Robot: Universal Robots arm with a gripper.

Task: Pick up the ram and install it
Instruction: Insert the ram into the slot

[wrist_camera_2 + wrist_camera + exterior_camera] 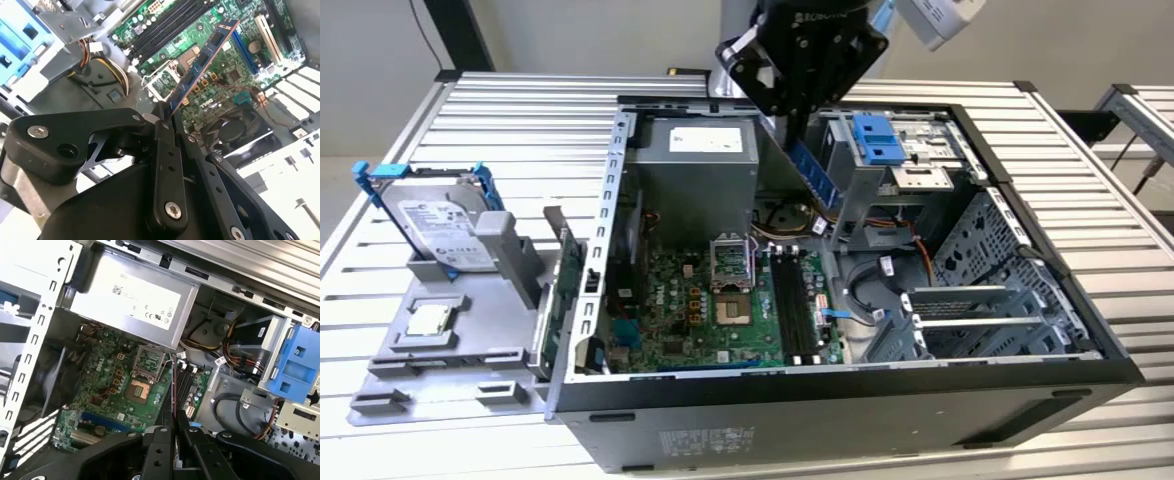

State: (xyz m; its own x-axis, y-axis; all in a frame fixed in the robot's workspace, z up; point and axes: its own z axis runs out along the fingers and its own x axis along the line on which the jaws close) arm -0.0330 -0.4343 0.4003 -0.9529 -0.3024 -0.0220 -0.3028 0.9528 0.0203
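A slatted metal table [520, 110] carries an open computer case [854, 420] lying on its side, interior up.

I have the ram [811, 172] clamped by one end, my gripper [790, 116] closed narrow on its thin faces. The rest of the stick hangs down and out from the fingers at a slant, dark blue-green with its row of black chips. In the second wrist view the ram [202, 60] reaches away from my gripper [165, 118] across the green board. In the first wrist view I see it edge-on, a thin line [173, 390] running out from my fingertips [174, 426].

My landmark is the bank of memory slots [790, 290], the long black ones on the motherboard. The ram is in the air above their far end, clear of them and not touching anything. The processor socket [727, 305] lies just beside the slots on the exterior view's left. The grey power supply [694, 165] stands beyond the slots' far end, and a blue drive bracket [878, 138] sits beyond them toward the exterior view's right. Well away from the slots, outside the case, a hard drive [443, 232] rests on a grey fixture.

As I judge it, the step in hand is carrying the stick to a slot. Doing it well means bringing the slanted board level and parallel to the slots. Its edge should be centred over one channel, as the edge-on wrist view lets me check. Any push should go straight down, so the thin board does not twist in my grip or catch the cables near the bracket.
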